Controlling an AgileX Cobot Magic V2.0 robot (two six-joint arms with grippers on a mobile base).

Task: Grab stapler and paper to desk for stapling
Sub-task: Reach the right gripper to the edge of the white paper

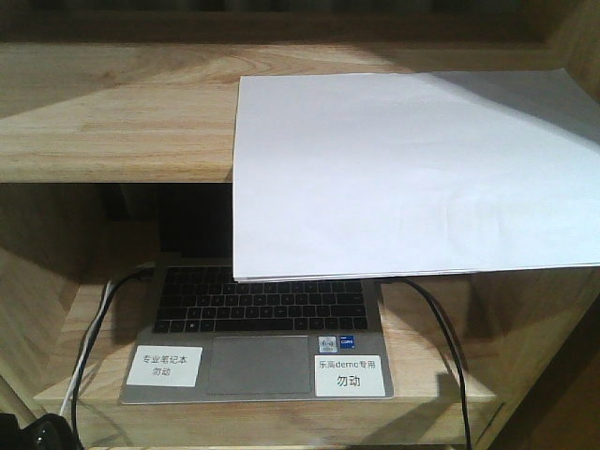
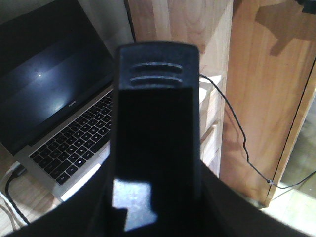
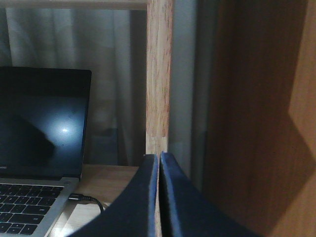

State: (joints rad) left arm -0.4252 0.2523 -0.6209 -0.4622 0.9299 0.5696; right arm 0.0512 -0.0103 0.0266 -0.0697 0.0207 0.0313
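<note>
White sheets of paper [image 1: 412,169] lie flat on the upper board of the shelf unit [image 1: 112,112], their front edge jutting out past the board and hanging over the open laptop [image 1: 258,366] on the shelf below. The left gripper [image 2: 157,186] is angled down and rolled sideways in front of the shelf. Its dark fingers [image 2: 98,197] curve up on either side of the stapler [image 2: 155,123] and clamp it, so the black body with two ridges near its tip stands straight out from the jaws. The right gripper [image 3: 159,160] is held level and points at the shelf's upright post [image 3: 158,74], just right of the dark screen. Its two fingers are pressed flat together with nothing between them.
</note>
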